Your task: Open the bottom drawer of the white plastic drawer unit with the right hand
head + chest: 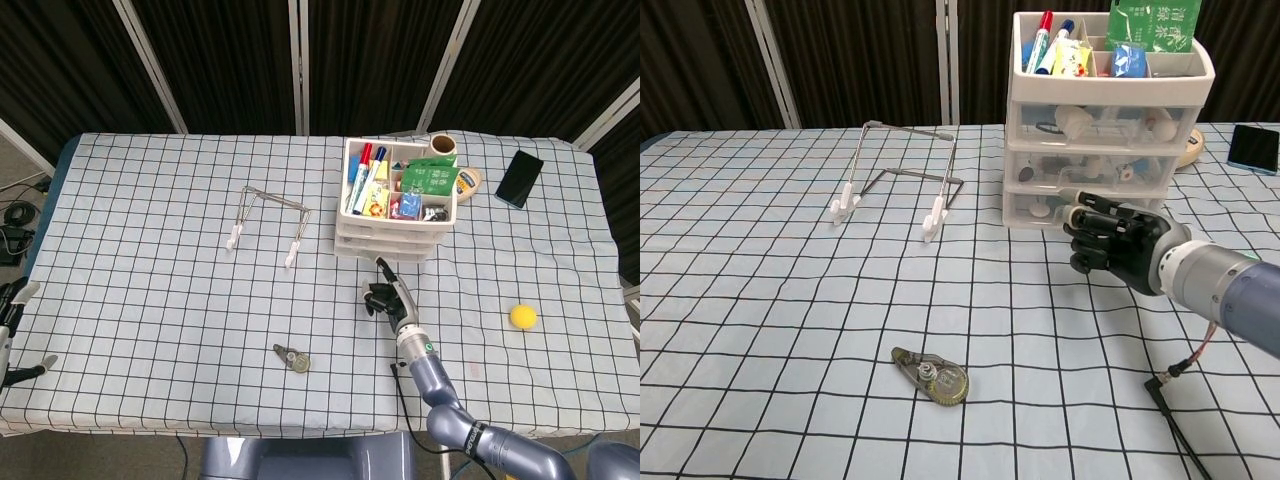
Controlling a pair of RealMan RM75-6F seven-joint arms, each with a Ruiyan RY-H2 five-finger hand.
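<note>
One white plastic drawer unit [393,232] at the far right-centre of the checked table [150,280], three drawers stacked under an open top tray crowded with markers and packets; bottom drawer [1090,207] flush with the frame, not pulled out. One right hand [1115,240] directly in front of that bottom drawer, fingers curled in and closed around nothing visible; contact with the drawer front impossible to judge from either view. One left hand [12,335] at the table's near left edge, seen only in the head view, fingers spread wide. Also countable: one wire stand [268,225] with white-tipped feet, one correction tape dispenser [933,376], one yellow ball [522,316], one black phone [519,178], one roll of tape [464,182], one dark cable [1180,420] trailing from the right forearm. Ball and top-down layout of the tray only in the head view; drawer fronts and their translucent contents only in the chest view, phone cut by the frame edge there. Green packets in the tray printed with characters, too small to read.
</note>
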